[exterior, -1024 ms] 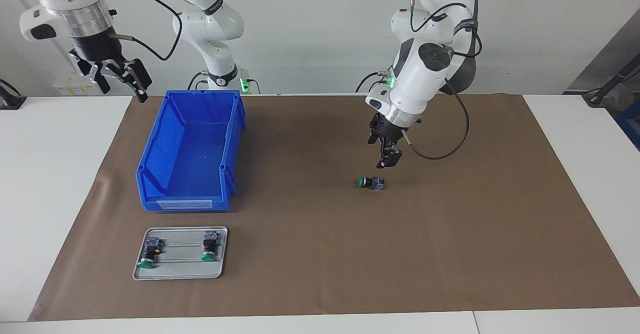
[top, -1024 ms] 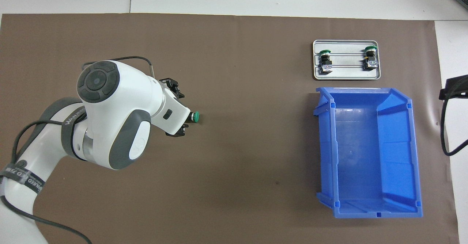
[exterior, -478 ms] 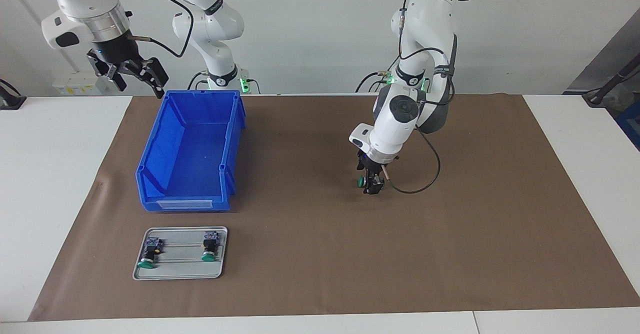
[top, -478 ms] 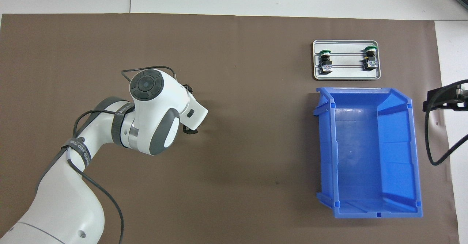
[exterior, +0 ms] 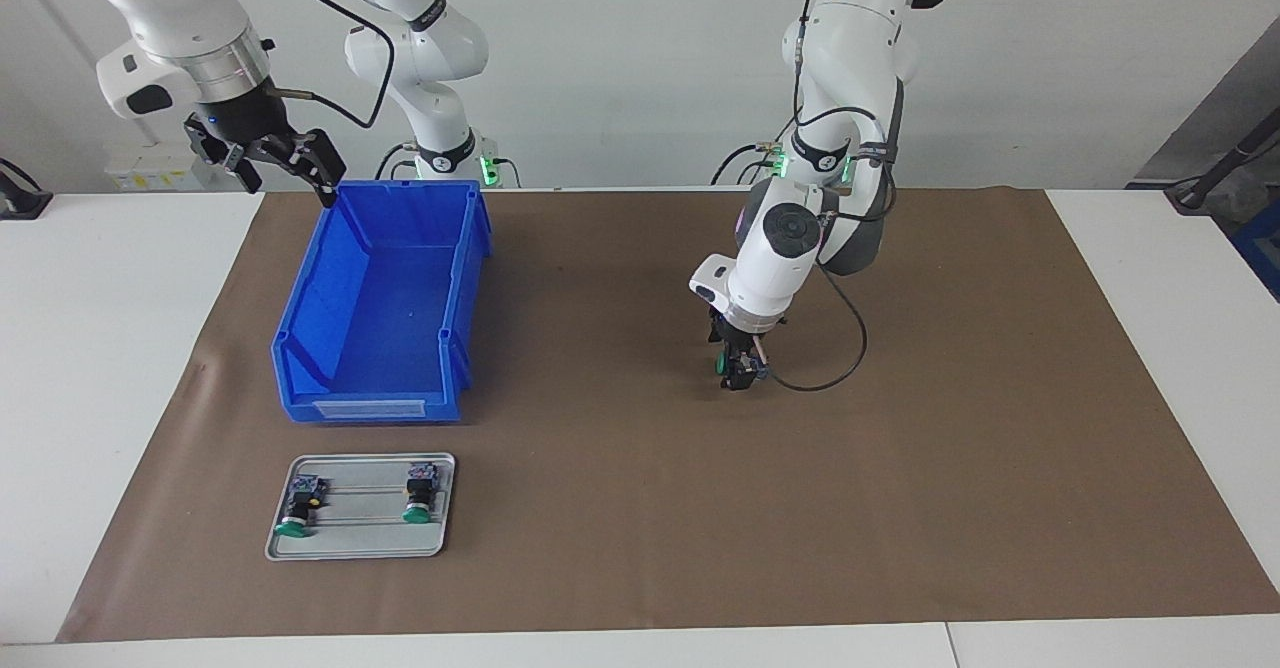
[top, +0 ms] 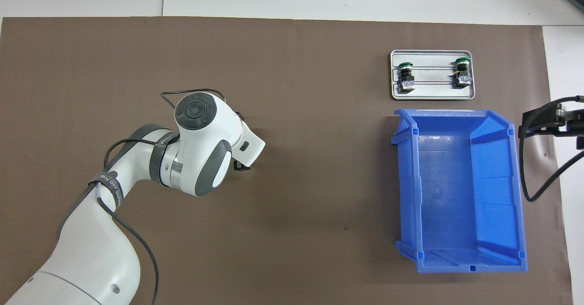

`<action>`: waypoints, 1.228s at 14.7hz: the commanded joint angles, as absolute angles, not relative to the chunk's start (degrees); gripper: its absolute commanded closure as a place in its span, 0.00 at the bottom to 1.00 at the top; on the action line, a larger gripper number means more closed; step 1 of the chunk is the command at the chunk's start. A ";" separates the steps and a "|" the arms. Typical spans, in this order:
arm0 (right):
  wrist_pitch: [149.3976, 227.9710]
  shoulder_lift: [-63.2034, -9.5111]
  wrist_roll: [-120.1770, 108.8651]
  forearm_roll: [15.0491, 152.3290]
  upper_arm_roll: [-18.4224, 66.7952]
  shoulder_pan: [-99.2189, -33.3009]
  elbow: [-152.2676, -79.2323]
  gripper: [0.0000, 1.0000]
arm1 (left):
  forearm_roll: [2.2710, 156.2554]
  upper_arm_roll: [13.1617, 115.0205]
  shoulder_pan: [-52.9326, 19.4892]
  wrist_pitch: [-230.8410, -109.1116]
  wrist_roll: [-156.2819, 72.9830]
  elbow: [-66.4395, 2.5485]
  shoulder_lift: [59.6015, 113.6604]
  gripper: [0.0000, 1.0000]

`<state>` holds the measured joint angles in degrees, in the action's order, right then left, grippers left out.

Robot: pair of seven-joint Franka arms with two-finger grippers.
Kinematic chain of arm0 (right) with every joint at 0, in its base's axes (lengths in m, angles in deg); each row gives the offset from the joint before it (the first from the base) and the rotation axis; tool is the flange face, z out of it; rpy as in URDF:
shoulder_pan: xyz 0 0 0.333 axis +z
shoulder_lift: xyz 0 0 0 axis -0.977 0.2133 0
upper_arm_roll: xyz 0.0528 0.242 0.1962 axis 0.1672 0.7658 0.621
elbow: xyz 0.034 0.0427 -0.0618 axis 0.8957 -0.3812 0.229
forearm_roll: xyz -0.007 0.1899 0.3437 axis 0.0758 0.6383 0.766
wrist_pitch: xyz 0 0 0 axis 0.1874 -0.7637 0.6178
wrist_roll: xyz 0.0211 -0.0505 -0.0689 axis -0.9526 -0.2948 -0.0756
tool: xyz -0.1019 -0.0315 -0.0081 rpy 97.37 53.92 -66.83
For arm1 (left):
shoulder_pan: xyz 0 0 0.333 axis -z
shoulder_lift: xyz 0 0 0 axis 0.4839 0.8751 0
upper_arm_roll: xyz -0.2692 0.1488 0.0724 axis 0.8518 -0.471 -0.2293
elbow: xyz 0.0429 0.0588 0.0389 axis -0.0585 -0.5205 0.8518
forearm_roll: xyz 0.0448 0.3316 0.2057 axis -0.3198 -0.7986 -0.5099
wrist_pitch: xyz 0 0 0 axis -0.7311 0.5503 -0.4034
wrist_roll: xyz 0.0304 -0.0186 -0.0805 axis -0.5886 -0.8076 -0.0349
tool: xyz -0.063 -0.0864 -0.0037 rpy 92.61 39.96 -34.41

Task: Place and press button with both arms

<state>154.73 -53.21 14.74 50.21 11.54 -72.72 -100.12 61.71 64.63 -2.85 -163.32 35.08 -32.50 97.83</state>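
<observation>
The button lies on the brown mat mid-table, a sliver of its green cap showing beside the black claw. My left gripper has come down onto it, its tip at mat level around the button's body. In the overhead view the left arm's wrist covers the button, and only a bit of the left gripper shows. My right gripper hangs open and empty in the air, over the mat's edge beside the blue bin; in the overhead view the right gripper is cut off by the picture's edge.
The blue bin stands empty toward the right arm's end of the table. Farther from the robots lies a grey metal tray holding two green-capped switches. A brown mat covers the table.
The left arm dropped from above the button down onto it and its gripper has been narrowing. The right gripper moved closer to the bin's corner.
</observation>
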 commanded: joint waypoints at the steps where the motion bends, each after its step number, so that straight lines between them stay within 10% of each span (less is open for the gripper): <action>1: 155.72 -53.81 13.85 51.87 11.01 -72.06 -101.12 0.00 | 57.57 63.44 -1.43 -164.13 32.51 -33.05 97.22 0.59; 2: 155.99 -53.81 13.51 51.87 11.01 -71.97 -101.12 0.00 | 55.64 63.44 -1.43 -164.05 31.03 -33.05 97.22 0.94; 3: 156.68 -53.81 13.42 51.87 10.92 -71.88 -101.29 0.00 | 54.49 63.44 -1.69 -164.04 30.92 -33.14 97.22 1.00; 18: 152.12 -52.67 9.99 51.78 10.74 -71.10 -98.66 0.00 | 85.38 63.88 -12.05 -164.75 44.17 -29.97 93.18 1.00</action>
